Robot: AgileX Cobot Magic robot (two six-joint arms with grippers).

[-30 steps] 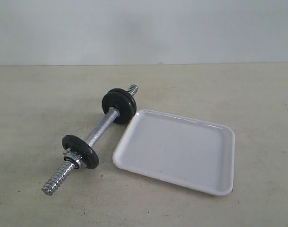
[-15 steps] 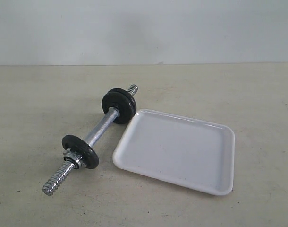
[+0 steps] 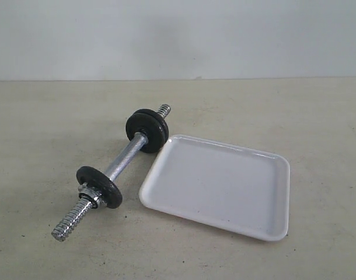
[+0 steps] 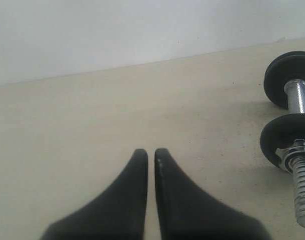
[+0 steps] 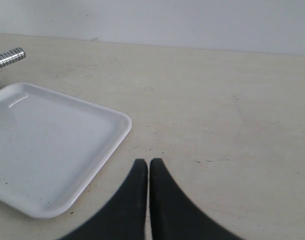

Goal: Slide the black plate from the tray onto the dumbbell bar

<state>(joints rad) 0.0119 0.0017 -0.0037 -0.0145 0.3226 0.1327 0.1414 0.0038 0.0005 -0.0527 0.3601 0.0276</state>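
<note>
The white tray (image 3: 219, 185) lies with nothing in it, also in the right wrist view (image 5: 52, 145). Just left of it the chrome dumbbell bar (image 3: 124, 158) lies on the table. Two dark discs (image 3: 147, 130) sit pressed together near its far end. A third disc (image 3: 100, 186) sits against a chrome collar nut (image 3: 89, 193) near the front end. I cannot tell which disc is the black plate. My left gripper (image 4: 150, 152) is shut and empty over bare table, left of the bar (image 4: 298, 97). My right gripper (image 5: 144, 162) is shut and empty beside the tray's corner. Neither gripper shows in the exterior view.
The table (image 3: 44, 128) is a beige, lightly speckled surface that ends at a pale wall (image 3: 178, 35) at the back. The bar's threaded front end (image 3: 70, 224) points toward the table's front left.
</note>
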